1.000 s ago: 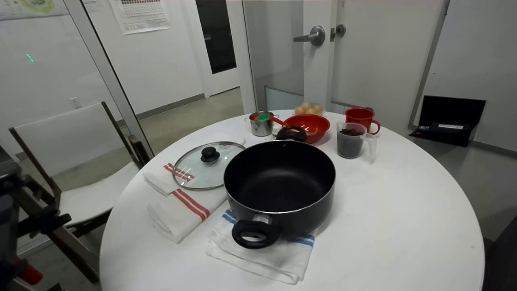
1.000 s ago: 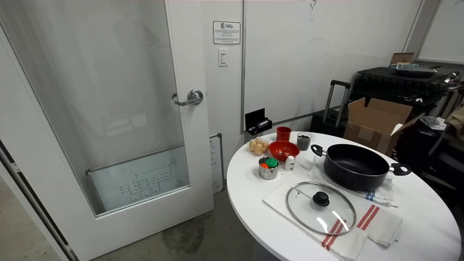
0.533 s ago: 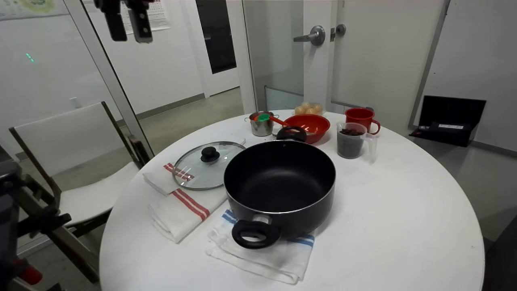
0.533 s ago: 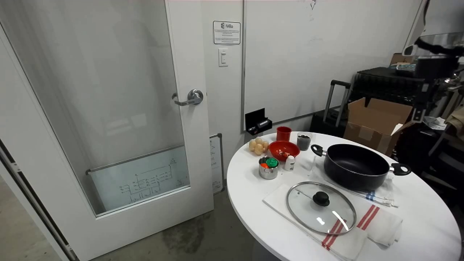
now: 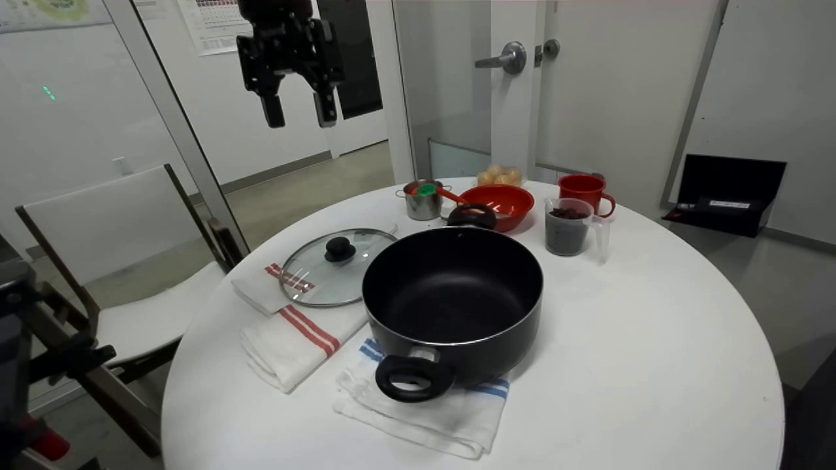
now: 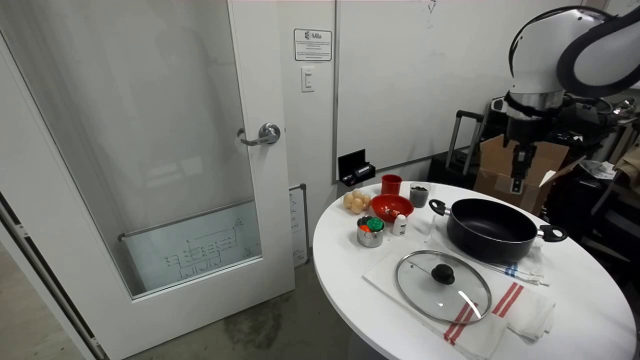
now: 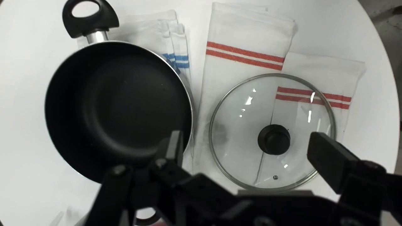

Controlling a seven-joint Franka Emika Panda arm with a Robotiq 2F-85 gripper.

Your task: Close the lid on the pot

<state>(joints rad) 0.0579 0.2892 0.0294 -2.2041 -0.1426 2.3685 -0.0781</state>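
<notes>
The lid [image 5: 339, 250], clear glass with a metal rim and black knob, lies flat on red-striped towels beside the pot [image 5: 450, 294]. In an exterior view the lid [image 6: 443, 275] is nearer the camera than the pot [image 6: 492, 230]. The wide black pot is uncovered, with nothing seen inside. My gripper [image 5: 300, 119] is open and empty, high above the table; it also shows in an exterior view [image 6: 516, 186]. In the wrist view the gripper [image 7: 246, 137] has its jaws wide apart, with the lid's knob [image 7: 274, 139] below and between them in the picture. The pot [image 7: 125, 103] is at left.
A red bowl [image 5: 499, 202], steel cup [image 5: 423, 203], red mug [image 5: 581, 189], measuring cup [image 5: 565, 232] and round pale items [image 5: 499, 176] stand beyond the pot. A small white bottle [image 6: 399, 225] is by the bowl. A blue-striped towel [image 5: 431, 418] lies under the pot.
My arm and gripper came into both exterior views from out of frame. The gripper moved toward the table and lower, and its fingers stayed wide apart. The lid and pot have not moved.
</notes>
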